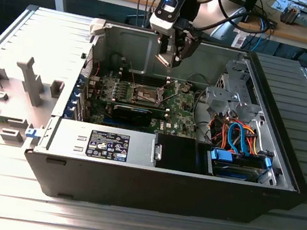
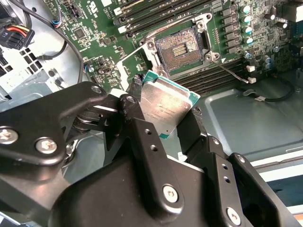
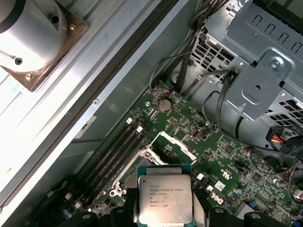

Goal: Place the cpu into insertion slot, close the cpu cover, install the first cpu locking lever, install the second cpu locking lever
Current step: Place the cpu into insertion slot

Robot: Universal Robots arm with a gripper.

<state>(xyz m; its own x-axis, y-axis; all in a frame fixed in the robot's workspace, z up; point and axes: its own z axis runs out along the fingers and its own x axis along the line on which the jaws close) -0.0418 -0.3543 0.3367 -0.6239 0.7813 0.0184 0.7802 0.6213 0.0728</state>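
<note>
My gripper [image 2: 164, 105] pinches cpu [image 3: 164, 198] by edges, hovering above motherboard [image 2: 94, 28]; insertion slot [image 2: 182, 47] bare below (cpu cover [image 3: 176, 143] stands open). Nothing seated yet: placing, closing, locking all left, I judge.

Ribbed metal bench [image 1: 123, 228] carrying an open computer case [image 1: 158, 192].
The black case lies on its side mid-bench; grey fixture blocks [image 1: 31, 86] stand on the bench at the exterior view's left, beside the case.

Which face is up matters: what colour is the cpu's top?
Silver-grey cpu top, green edge; best in first wrist view.
</note>
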